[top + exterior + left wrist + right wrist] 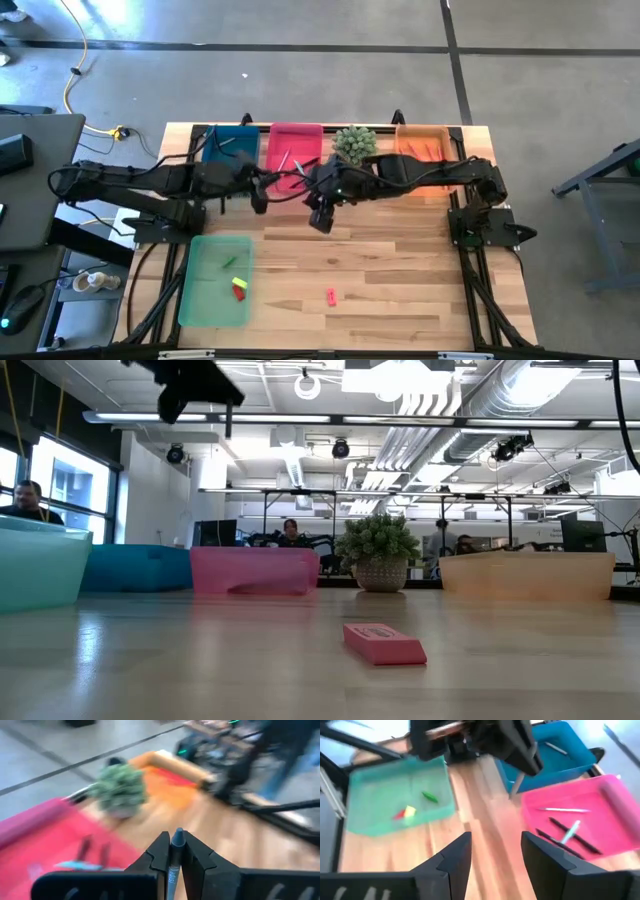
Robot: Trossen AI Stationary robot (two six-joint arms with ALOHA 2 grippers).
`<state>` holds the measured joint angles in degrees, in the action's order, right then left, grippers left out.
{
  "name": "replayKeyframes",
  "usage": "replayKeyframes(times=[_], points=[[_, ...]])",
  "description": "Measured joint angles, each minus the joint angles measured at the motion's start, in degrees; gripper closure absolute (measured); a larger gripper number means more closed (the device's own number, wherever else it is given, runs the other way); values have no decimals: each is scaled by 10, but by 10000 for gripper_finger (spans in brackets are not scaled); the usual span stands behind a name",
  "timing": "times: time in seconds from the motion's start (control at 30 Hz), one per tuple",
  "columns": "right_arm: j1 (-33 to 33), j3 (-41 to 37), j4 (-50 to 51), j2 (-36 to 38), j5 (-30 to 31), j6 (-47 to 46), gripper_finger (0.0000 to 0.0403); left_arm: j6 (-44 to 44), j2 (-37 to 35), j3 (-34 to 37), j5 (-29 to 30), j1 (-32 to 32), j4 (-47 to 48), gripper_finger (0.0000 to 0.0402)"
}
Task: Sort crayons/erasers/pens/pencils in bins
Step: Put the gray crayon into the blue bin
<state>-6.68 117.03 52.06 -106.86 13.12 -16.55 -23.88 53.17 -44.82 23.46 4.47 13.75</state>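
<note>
My left gripper [172, 851] is shut on a grey-blue pen [176, 840]. It hangs above the table just in front of the teal bin [230, 145] and the pink bin [295, 148]. The right wrist view shows it [520, 757] with the pen's end [516, 786] poking out below. My right gripper [495, 851] is open and holds nothing, hovering over the table's middle [320, 218] close to the left one. The pink bin [580, 820] holds several pens. The pale-green bin [215, 280] holds a green eraser [430, 796] and a red and a yellow one [406, 813]. A red eraser [385, 643] lies flat on the table. My left gripper pinches the pen between its two fingers, which lie along the shaft [171, 870]. The pen's tip [177, 834] sticks out just past the fingertips. The pen is lifted clear of the table and the bins.
A small potted plant [355, 143] stands between the pink bin and the orange bin [422, 145] at the far edge. The teal bin [555, 755] holds a thin stick. Bare wood lies around the red eraser [331, 296]. People sit in the room behind.
</note>
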Motion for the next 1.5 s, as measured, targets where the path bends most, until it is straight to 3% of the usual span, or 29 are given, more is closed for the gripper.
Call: replayKeyframes(times=[0.37,0.73,1.0,1.5], points=[[33,0,55,4,-1,114,237,-40,0,0,10,186,147,387],[68,0,91,4,-1,152,237,-102,1,0,15,296,295,387],[84,-4,95,4,-1,170,237,-154,35,0,12,327,366,387],[93,-17,98,3,-2,181,237,-186,203,1,-29,353,374,387]])
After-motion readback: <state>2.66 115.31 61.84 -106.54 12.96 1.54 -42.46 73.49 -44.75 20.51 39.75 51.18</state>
